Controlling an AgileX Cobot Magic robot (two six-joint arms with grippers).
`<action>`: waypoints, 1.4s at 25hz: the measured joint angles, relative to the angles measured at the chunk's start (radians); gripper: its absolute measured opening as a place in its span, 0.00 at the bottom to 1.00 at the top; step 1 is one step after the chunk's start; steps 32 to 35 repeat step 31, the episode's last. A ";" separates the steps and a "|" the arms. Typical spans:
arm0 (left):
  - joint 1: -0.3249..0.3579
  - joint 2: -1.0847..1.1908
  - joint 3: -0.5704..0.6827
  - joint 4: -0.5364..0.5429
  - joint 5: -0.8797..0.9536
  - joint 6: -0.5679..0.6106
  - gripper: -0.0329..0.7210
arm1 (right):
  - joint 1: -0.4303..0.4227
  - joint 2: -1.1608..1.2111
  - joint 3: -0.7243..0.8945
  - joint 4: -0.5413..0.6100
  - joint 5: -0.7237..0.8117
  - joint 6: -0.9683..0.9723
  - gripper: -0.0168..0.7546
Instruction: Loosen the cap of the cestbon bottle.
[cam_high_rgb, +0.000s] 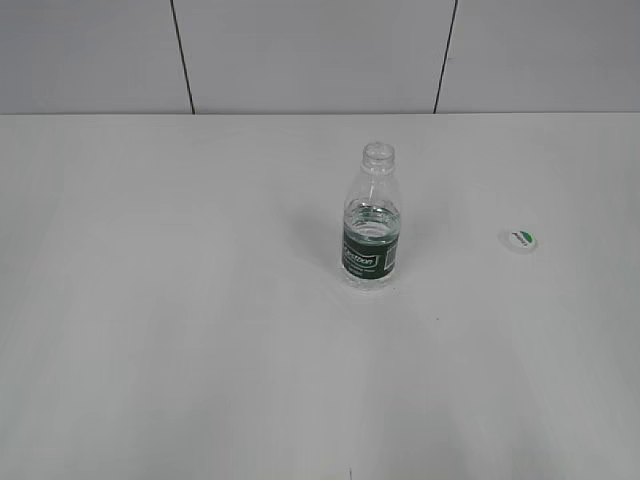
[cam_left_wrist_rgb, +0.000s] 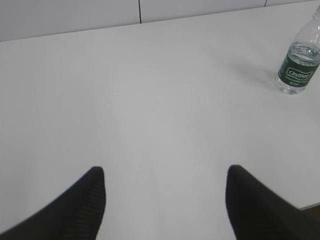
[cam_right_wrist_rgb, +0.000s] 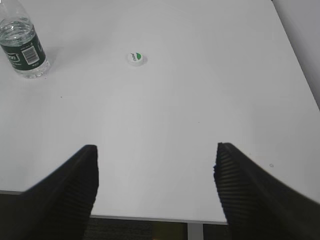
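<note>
Nearest the cameras, the left gripper (cam_left_wrist_rgb: 165, 200) and the right gripper (cam_right_wrist_rgb: 156, 190) each hang over the bench (cam_high_rgb: 150, 350) with their jaws spread wide and nothing between them; neither arm shows in the exterior view. Farther out, the cestbon bottle (cam_high_rgb: 372, 222) stands upright near the middle of the bench, partly filled, its threaded mouth bare. The cap (cam_high_rgb: 518, 239) is not on it: it lies flat on the bench to the bottle's right, well apart from it, green mark up.

Judged from this, the loosening is done, and the cap is fully off. What remains is likely only to keep both arms back. If any further move is made near the bottle, it should come in slowly and from the side, since an open, light bottle tips and spills easily.

Count: 1 bottle, 1 cap, 2 grippers. Beyond the bench, a pale panelled wall (cam_high_rgb: 300, 50) with 2 dark seams.
</note>
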 joint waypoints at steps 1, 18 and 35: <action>0.000 0.000 0.000 0.000 -0.001 0.000 0.66 | 0.003 0.000 0.000 -0.001 0.000 0.001 0.74; 0.007 0.000 0.000 0.000 -0.001 -0.003 0.65 | 0.010 0.000 0.000 -0.001 0.000 0.001 0.74; 0.146 0.000 0.000 0.000 -0.001 -0.003 0.65 | 0.010 0.000 0.000 -0.001 -0.001 0.002 0.74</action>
